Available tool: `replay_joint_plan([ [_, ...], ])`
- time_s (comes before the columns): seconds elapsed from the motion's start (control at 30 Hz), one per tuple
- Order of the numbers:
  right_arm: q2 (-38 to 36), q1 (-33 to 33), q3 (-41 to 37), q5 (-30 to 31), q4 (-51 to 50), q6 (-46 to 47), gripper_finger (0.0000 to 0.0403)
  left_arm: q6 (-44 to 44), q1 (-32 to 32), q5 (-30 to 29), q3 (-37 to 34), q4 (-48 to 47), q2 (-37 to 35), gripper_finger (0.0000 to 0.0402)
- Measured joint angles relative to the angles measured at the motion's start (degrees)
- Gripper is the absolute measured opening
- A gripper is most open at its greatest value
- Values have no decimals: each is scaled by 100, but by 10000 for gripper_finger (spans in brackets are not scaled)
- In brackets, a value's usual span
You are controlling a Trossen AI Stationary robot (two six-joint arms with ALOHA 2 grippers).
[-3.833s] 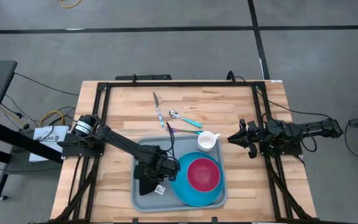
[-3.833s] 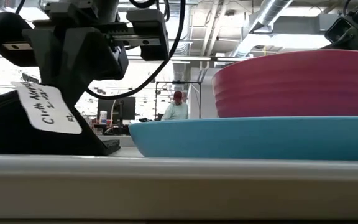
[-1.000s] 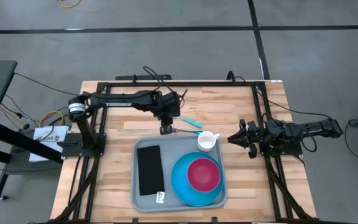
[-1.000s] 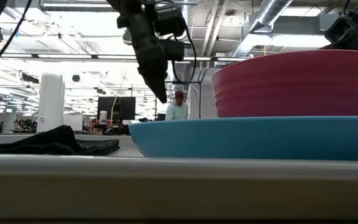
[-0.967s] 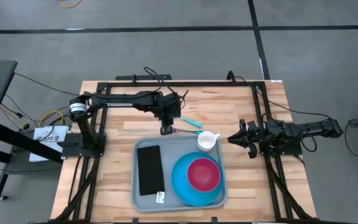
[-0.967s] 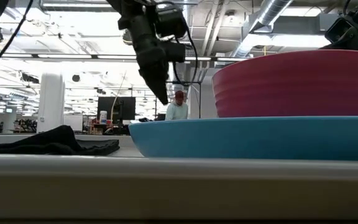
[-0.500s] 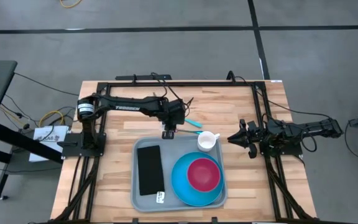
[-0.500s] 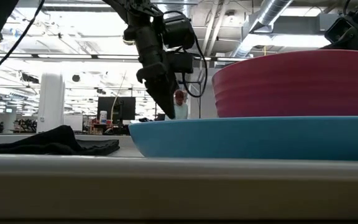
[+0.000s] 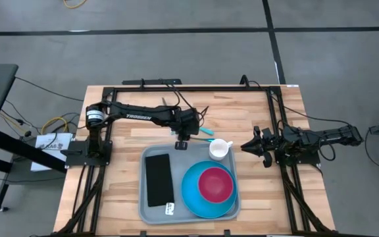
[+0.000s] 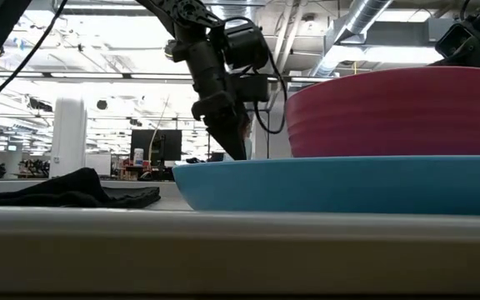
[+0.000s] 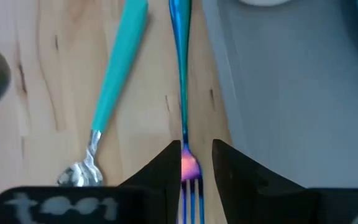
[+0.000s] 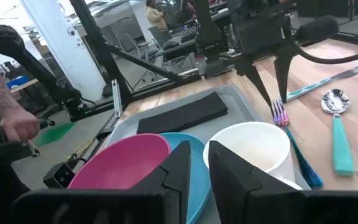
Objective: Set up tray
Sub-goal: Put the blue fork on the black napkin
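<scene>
Wooden worktop [image 9: 124, 171] under everything. Grey-blue tray [image 9: 183, 153] at its near middle, already carrying a black napkin [image 9: 158, 178] on one side, a blue plate [image 9: 193, 197] with a pink bowl [image 9: 215, 184] on the other, and a white cup [image 9: 219, 149] at the far right corner.

Left arm reaching across from its post, left pincer [image 9: 182, 143] tipped down just beyond the tray's far rim. Fingers set narrowly apart, straddling the neck of a fork [image 11: 180, 93] with a shiny blue handle; not yet closed on it, by the look of the left wrist view. Fork lying on bare wood right alongside the tray's edge, long axis running away from the pincer, tines toward the wrist. Straight descent and a squeeze seemingly all that is called for, then a short carry toward the tray's near side.

Teal-handled spoon [image 11: 107, 102] close beside the fork, slightly splayed from it; likely to be nudged by the outer finger. Knife [image 12: 328, 79] farther off. Tray rim close by the other finger, leaving little room.

Right arm parked at the worktop's right edge, right pincer [image 9: 249, 147] nearly closed, holding nothing, aimed at the cup.
</scene>
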Motion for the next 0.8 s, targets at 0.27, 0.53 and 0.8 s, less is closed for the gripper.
replay_joint_plan([
  [0.27,0,2,0,1,-3,0,51,23,0,-16,9,214,204,80],
  [0.53,27,0,2,5,0,-1,51,-161,-43,-378,142,159,652,80],
  [0.8,110,-1,4,2,-4,0,51,-144,-42,-265,278,91,839,80],
])
